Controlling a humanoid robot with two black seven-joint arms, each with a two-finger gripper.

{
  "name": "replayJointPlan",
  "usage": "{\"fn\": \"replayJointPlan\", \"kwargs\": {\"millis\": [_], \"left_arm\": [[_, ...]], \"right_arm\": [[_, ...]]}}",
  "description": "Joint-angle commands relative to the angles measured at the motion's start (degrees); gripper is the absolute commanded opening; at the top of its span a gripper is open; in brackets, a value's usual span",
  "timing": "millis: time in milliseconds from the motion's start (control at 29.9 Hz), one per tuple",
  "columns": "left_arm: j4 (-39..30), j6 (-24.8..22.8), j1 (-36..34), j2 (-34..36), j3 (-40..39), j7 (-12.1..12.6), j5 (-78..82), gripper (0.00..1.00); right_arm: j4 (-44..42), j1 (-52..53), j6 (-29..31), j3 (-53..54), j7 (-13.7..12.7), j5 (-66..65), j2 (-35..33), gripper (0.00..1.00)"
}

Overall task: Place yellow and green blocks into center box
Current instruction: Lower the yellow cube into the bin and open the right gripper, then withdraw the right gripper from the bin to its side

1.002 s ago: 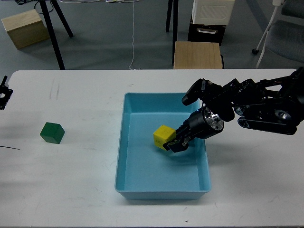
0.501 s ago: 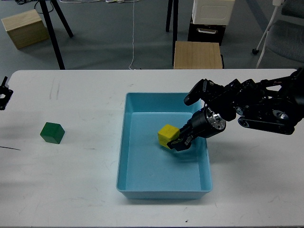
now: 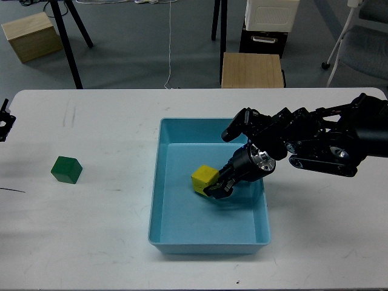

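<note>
The yellow block (image 3: 204, 179) is inside the light blue tray (image 3: 155, 188), low over its floor near the middle. My right gripper (image 3: 216, 187) reaches in from the right and is shut on the yellow block, its dark fingers on the block's right side. The green block (image 3: 66, 169) sits alone on the white table, far left of the tray. Only a small dark part of my left gripper (image 3: 5, 119) shows at the left edge, and its fingers cannot be told apart.
Beyond the table's far edge stand a tan wooden box (image 3: 252, 70), a white crate (image 3: 271, 12) on a black stand, another tan box (image 3: 31, 36) at the far left, tripod legs (image 3: 70, 45) and a chair (image 3: 364, 42).
My right gripper has carried the yellow block first slightly right, then left and lower inside the tray. The green block and the left gripper have not moved.
</note>
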Motion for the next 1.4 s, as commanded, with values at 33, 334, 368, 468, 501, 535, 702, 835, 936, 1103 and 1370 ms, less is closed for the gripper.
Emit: {"fn": "replayJointPlan", "kwargs": {"millis": [33, 334, 368, 468, 501, 535, 702, 835, 936, 1103, 1370], "left_arm": [[0.0, 0.01, 0.02, -0.01, 0.0, 0.01, 0.0, 1.0], [0.0, 0.01, -0.06, -0.01, 0.0, 0.01, 0.0, 1.0], [0.0, 0.01, -0.06, -0.01, 0.0, 0.01, 0.0, 1.0], [0.0, 0.01, 0.02, 0.08, 0.0, 0.01, 0.0, 1.0], [0.0, 0.01, -0.06, 0.08, 0.0, 0.01, 0.0, 1.0], [0.0, 0.01, -0.06, 0.08, 0.0, 0.01, 0.0, 1.0], [0.0, 0.01, -0.06, 0.08, 0.0, 0.01, 0.0, 1.0], [0.0, 0.01, -0.06, 0.08, 0.0, 0.01, 0.0, 1.0], [0.0, 0.01, -0.15, 0.08, 0.0, 0.01, 0.0, 1.0], [0.0, 0.01, -0.15, 0.08, 0.0, 0.09, 0.0, 1.0], [-0.09, 0.01, -0.15, 0.17, 0.0, 0.09, 0.0, 1.0]], "right_arm": [[-0.82, -0.8, 0.0, 0.03, 0.0, -0.03, 0.16, 0.18], [-1.79, -1.77, -0.18, 0.38, 0.0, 0.24, 0.25, 0.56], [-1.88, -1.77, -0.18, 0.55, 0.0, 0.32, 0.25, 0.57], [-1.97, -1.77, -0.53, 0.82, 0.09, 0.59, 0.33, 0.75], [-1.97, -1.77, -0.79, 0.9, 0.09, 0.67, 0.33, 0.83], [-1.97, -1.85, -0.88, 1.25, 0.09, 0.76, 0.25, 0.85], [-1.97, -3.0, -0.44, 4.59, 0.18, 0.76, 0.25, 0.97], [-1.97, -3.0, -0.27, 4.86, 0.18, 0.76, 0.25, 0.99], [-2.14, -2.91, -0.36, 4.95, 0.18, 0.76, -0.1, 0.99], [-3.11, -2.56, -0.44, 8.36, 0.18, 0.85, -0.63, 0.99], [-8.03, -2.29, -0.79, 22.24, 0.53, 2.34, -5.63, 0.99]]}}
